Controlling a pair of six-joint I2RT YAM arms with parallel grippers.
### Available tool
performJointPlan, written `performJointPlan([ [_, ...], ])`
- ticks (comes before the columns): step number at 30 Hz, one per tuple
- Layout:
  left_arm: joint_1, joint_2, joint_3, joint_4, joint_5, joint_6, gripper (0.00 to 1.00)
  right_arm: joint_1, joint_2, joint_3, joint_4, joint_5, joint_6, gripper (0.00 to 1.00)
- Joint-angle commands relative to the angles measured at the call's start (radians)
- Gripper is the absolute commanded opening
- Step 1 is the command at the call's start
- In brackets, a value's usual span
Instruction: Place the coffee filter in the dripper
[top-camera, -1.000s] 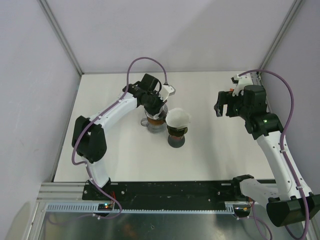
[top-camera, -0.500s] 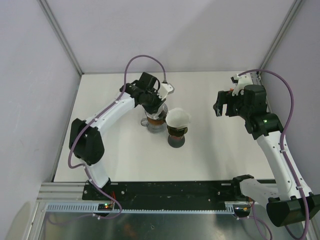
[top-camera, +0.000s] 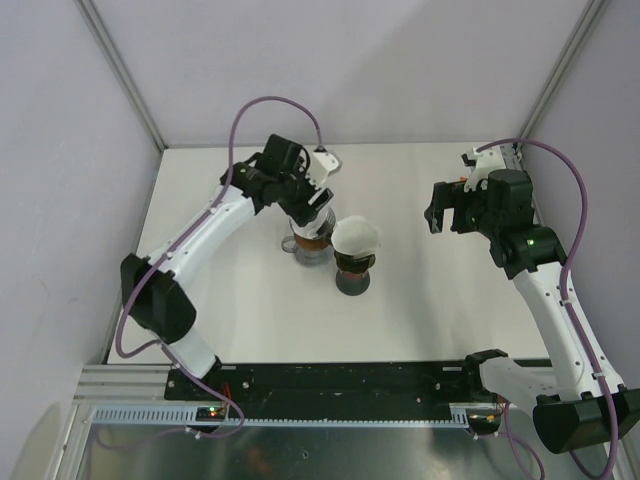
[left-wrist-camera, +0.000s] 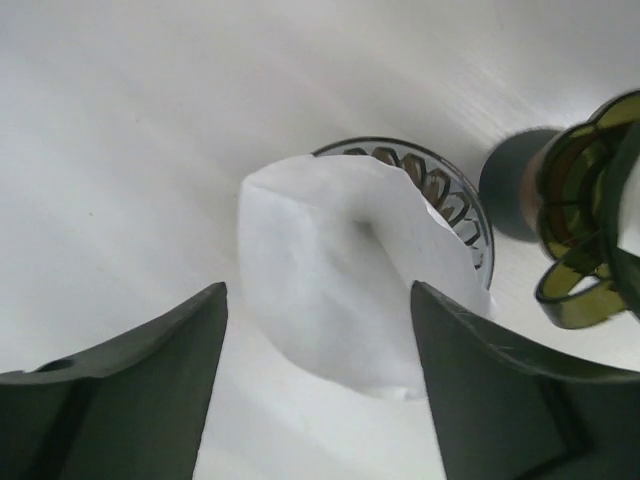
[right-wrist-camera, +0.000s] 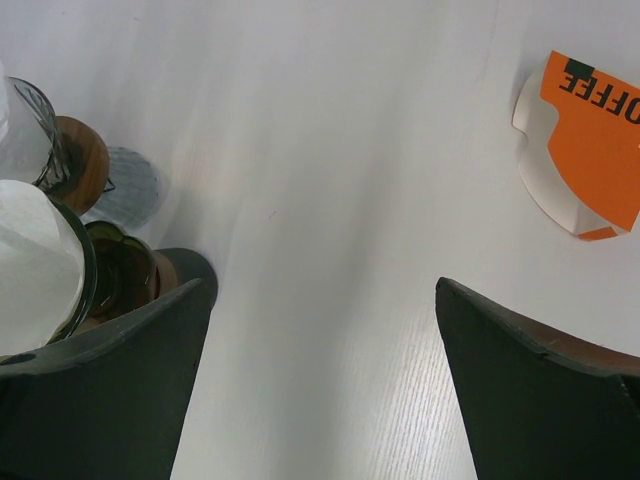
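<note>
White tbl w/ lilac walls

The right gripper hangs over the white bench, its 2 dark fingers spread wide with nothing between them. At the left, a white coffee filter sits atop a dark glass dripper. Just behind it stands a clear glass vessel with a wooden collar. An orange-and-white packet lies well apart, its lettering cut off by the view's edge.

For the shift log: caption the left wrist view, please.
Open left pincer over the white filter, which sits lopsided in the glass dripper.
</note>
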Motion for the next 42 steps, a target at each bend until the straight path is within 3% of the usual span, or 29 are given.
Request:
performJointPlan([
  [1,0.029,-0.130,0.085,0.016,-0.028,-0.037,0.85,-0.004,-0.019,-0.001,0.028,0.019,-0.012,0.99],
  [5,0.063,-0.198,0.103,0.016,-0.064,-0.070,0.98,-0.005,-0.017,-0.001,0.040,0.036,-0.005,0.99],
  [14,0.249,-0.383,0.032,0.089,-0.116,-0.197,1.00,-0.043,-0.069,-0.061,0.144,0.067,0.031,0.99],
  [21,0.441,-0.636,-0.347,0.334,-0.189,-0.252,1.00,-0.133,-0.123,-0.172,0.270,0.026,0.055,0.99],
  [28,0.639,-0.770,-0.743,0.617,-0.225,-0.276,1.00,-0.214,-0.175,-0.317,0.422,-0.009,0.062,0.99],
  [32,0.658,-0.785,-0.982,0.879,-0.288,-0.252,1.00,-0.258,-0.206,-0.421,0.512,-0.019,0.084,0.99],
  [36,0.679,-0.779,-1.164,1.121,-0.212,-0.284,1.00,-0.285,-0.225,-0.496,0.576,-0.002,0.102,0.99],
  [42,0.685,-0.752,-1.280,1.248,-0.097,-0.333,1.00,-0.298,-0.251,-0.660,0.759,0.056,0.134,0.99],
])
